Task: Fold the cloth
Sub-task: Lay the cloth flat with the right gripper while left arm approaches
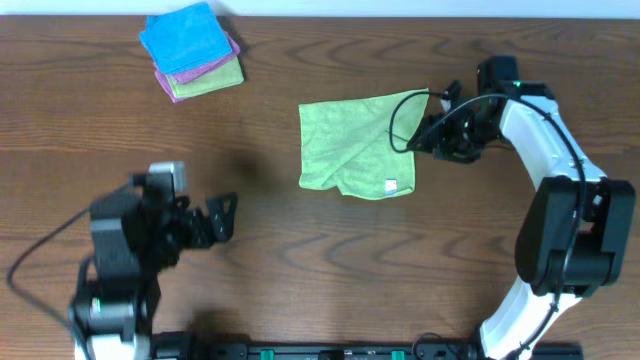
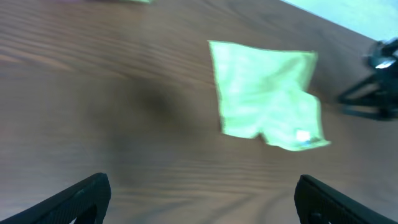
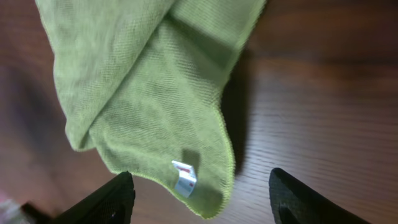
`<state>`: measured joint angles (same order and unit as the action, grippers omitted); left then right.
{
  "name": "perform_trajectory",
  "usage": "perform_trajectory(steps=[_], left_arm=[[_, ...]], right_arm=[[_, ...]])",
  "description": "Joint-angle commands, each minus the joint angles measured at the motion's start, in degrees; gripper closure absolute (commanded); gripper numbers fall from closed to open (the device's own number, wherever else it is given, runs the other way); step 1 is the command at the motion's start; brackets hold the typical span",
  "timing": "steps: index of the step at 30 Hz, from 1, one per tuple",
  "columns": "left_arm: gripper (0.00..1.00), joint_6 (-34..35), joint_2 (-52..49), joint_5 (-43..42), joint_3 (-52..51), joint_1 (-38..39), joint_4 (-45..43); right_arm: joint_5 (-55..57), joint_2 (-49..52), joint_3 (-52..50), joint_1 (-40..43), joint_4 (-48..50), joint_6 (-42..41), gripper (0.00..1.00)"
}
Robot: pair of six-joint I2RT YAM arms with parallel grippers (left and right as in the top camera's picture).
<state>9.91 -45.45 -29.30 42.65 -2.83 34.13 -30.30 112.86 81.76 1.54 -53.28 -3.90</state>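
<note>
**The cloth (image 1: 355, 145) looks one fold in, needs another grab**

It's lying flat on the wooden table (image 1: 300, 270), middle-right. One layer sits slanted over the other and the edges don't line up, with a little white tag (image 3: 183, 177) near the lower right corner. The fabric is soft lime-green microfibre with a fine nubbly weave, really floppy.

The right gripper (image 1: 430, 135) sits just beside the right edge, fingers apart, nothing pinched. The left gripper (image 1: 225, 215) is well away at lower left, spread wide and empty.

My guess is we're between folds. The next move needs a clean pinch on an edge or corner, catching both layers, then a carry across to square it up.
</note>
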Motion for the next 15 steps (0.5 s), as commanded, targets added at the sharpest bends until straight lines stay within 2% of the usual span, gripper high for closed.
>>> perform_trajectory(steps=[1, 3, 5, 9, 11, 15], left_arm=[[0.05, 0.9, -10.2, -11.8, 7.0, 0.3, 0.3], [0.04, 0.9, -15.2, -12.7, 9.1, 0.2, -0.5], [0.05, 4.1, -19.0, -13.9, 9.7, 0.2, -1.2], [0.04, 19.6, -25.6, -14.3, 9.7, 0.2, -1.4], [0.05, 24.4, -27.7, -14.3, 9.7, 0.3, -1.6], [0.05, 25.7, -30.9, -19.9, 9.7, 0.3, -3.2]], right_arm=[[-6.0, -0.2, -3.3, -0.1, 1.4, 1.8, 0.3], [-6.9, -0.2, -5.1, -0.1, 2.5, 1.8, 0.3], [-7.1, -0.2, -6.4, -0.1, 3.0, 1.8, 0.3], [-7.1, -0.2, -8.2, -0.1, 3.9, 0.9, 0.3], [-7.1, -0.2, -9.2, -0.1, 4.6, 0.5, 0.31], [-7.1, -0.2, -11.5, -0.1, 6.7, -0.9, 0.31]])
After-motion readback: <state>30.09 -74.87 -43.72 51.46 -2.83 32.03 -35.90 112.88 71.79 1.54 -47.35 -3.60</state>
